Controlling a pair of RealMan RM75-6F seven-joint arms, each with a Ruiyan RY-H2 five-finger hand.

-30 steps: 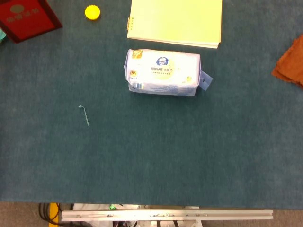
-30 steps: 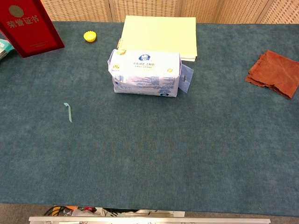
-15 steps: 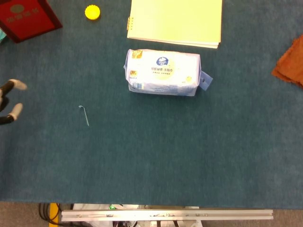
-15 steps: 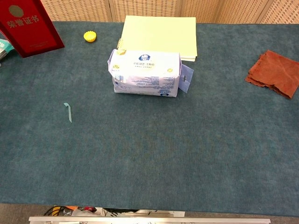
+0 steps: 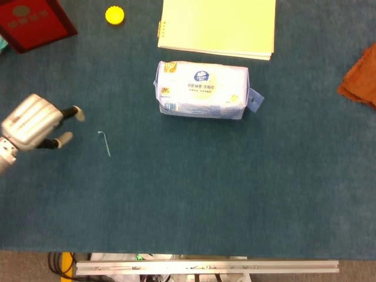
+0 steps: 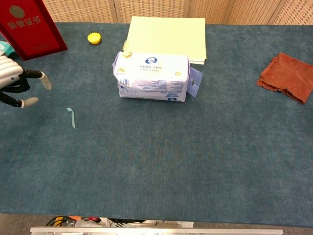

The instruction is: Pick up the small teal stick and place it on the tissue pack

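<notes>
One hand, my left hand [image 5: 34,124], empty with fingers apart, sits just left of the teal stick [image 5: 105,143], which lies lengthwise near-to-far.

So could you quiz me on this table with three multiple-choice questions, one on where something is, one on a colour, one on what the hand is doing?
1. Where does the small teal stick lie?
A. on the tissue pack
B. on the table cloth, left of the tissue pack
C. on the yellow notepad

2. What colour is the bottle cap?
A. yellow
B. white
C. red

3. What is the left hand doing?
A. pinching the stick
B. resting on the tissue pack
C. holding nothing, fingers apart

Answers: 1 B, the stick lies on bare cloth, apart from the tissue pack. 2 A, it is bright yellow. 3 C, the hand is left of the stick, not touching it.
</notes>
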